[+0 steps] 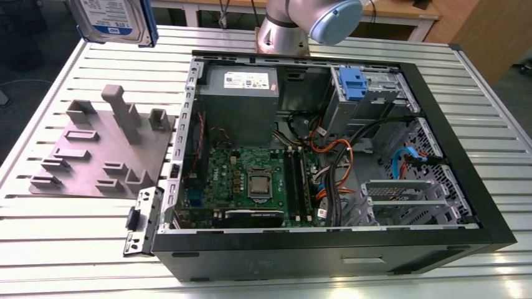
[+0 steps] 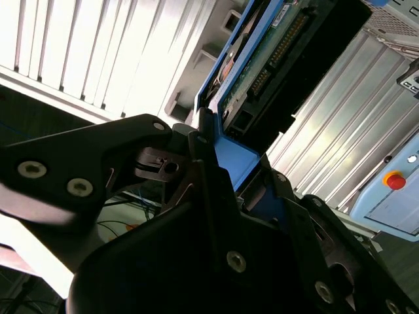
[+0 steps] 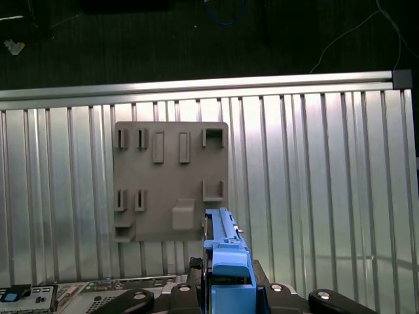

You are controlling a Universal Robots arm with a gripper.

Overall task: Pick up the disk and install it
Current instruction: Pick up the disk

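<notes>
Status: my gripper (image 2: 232, 160) is pressed together on the disk (image 1: 112, 22). In both wrist views the black fingers (image 2: 196, 140) pinch one end of it, on the blue rail (image 2: 239, 163).

Position: the disk hangs in the air at the far corner of the table (image 1: 66, 249), on the exterior view's left. It is above the grey fixture (image 1: 99, 149) and well apart from the open case (image 1: 332, 249). In the first wrist view it stands edge-on over the fixture's near edge.

Risks, as I judge them:
- The grip sits on one end, on plastic. A jolt could let the disk pivot or slip, and it would drop onto the fixture or the table.
- The cage (image 1: 357, 87) lies deep in the case's near right corner. If I come in tilted, a rail could catch on the case rim or the cage mouth and jam.
- Orange and blue cables (image 1: 341, 159) run just beside the cage. A low approach could snag them or push them into the slot.
- The circuit side of the disk is bare in the second wrist view, so scraping it on metal could damage it.

Markings: the disk face carries a white-and-blue label (image 1: 108, 15), and the power supply (image 1: 241, 99) carries a white sticker (image 1: 245, 79). I do not report the print on either.
</notes>
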